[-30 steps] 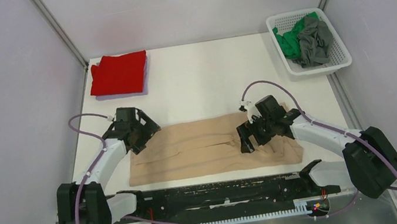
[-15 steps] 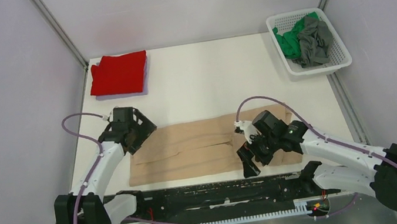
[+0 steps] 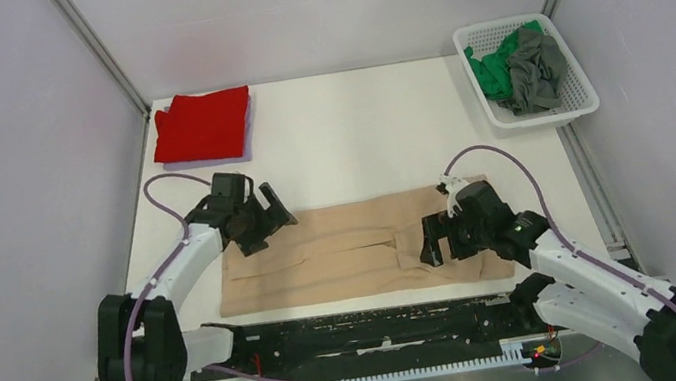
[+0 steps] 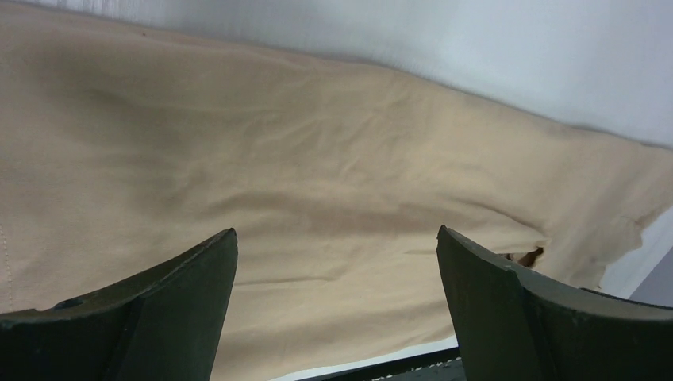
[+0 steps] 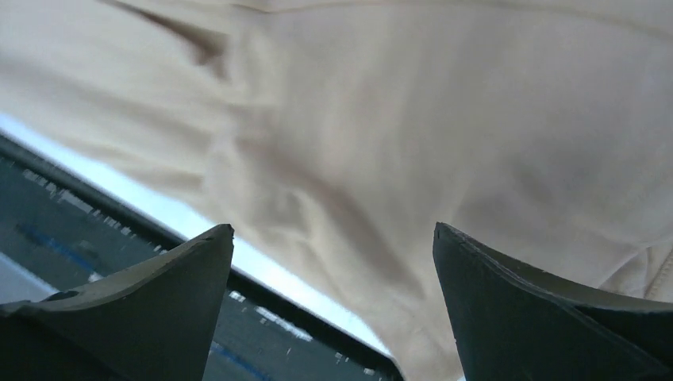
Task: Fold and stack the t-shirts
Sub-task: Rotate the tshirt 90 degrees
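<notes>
Left gripper [image 4: 335,231], right gripper [image 5: 332,226] low over beige t-shirt [image 3: 343,250] (jaws wide), maybe touching.

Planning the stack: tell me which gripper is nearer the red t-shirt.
Left. The left gripper is just nearside of the red t-shirt; the right gripper is far rightward, over the beige t-shirt.

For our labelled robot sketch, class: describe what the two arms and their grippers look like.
The left arm and right arm have white links between bulky black joints; a purple cable loops along each. The left gripper and right gripper are black, with dark, curved wedge fingers.
</notes>
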Controlling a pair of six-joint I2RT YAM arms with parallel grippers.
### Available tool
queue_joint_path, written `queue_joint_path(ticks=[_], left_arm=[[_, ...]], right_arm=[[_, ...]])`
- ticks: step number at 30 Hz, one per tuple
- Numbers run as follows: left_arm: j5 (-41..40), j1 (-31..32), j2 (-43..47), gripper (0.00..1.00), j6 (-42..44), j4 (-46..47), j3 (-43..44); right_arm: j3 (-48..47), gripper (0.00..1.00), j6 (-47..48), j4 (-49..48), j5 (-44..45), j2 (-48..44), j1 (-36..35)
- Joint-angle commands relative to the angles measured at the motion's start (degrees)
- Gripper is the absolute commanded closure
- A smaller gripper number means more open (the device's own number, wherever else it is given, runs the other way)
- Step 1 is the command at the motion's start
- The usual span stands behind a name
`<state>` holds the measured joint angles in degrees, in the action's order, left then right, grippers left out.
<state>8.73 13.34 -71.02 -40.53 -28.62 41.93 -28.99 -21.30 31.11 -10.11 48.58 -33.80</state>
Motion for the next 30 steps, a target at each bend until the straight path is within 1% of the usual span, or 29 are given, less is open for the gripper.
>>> queue_joint_path(ticks=[1,3,6,8,11,14,16,18,21,24,30], left_arm=[[0.16,0.02,-3.82,0.00,3.00,1.38,-0.73],[0.61,0.02,-5.66,0.00,2.60,2.76,-1.73],[0.66,0.02,-7.64,0.00,1.75,3.02,-2.75],[2.44,0.67,-8.14,0.00,1.76,1.91,-2.29],[1.46,3.07,-7.93,0.00,0.44,2.00,-2.89],[2.22,3.98,-8.84,0.00,-1.04,1.52,-3.92],[2.54,5.19,-9.12,0.00,-2.09,1.85,-4.71],[3.45,7.20,-10.04,0.00,-3.18,3.10,-4.95],[4.44,11.54,-12.89,0.00,-4.80,6.01,-3.66],[6.57,15.93,-16.45,0.00,-5.22,9.98,-0.62],[10.25,23.74,-25.16,0.00,-4.77,13.67,8.20]], right_arm=[[8.23,0.02,-4.72,-12.80,-2.89,3.63,6.65],[9.06,0.02,-4.12,-17.65,-2.90,7.29,9.28],[7.28,0.02,-0.36,-23.83,-3.77,15.82,13.41],[2.98,0.02,3.17,-24.51,-3.39,22.40,17.34],[-2.65,0.02,4.97,-30.39,-8.27,31.99,22.99],[-11.22,0.02,5.68,-35.00,-10.35,43.16,24.95],[-19.40,0.02,6.61,-35.23,-10.80,50.97,25.10],[-30.13,0.02,6.21,-34.27,-11.83,58.67,25.19],[-45.39,0.02,3.20,-34.13,-14.08,70.43,25.18],[-61.12,0.02,1.76,-28.36,-14.02,80.94,25.10],[-84.92,0.02,-3.05,-26.17,-14.78,97.95,22.84]])
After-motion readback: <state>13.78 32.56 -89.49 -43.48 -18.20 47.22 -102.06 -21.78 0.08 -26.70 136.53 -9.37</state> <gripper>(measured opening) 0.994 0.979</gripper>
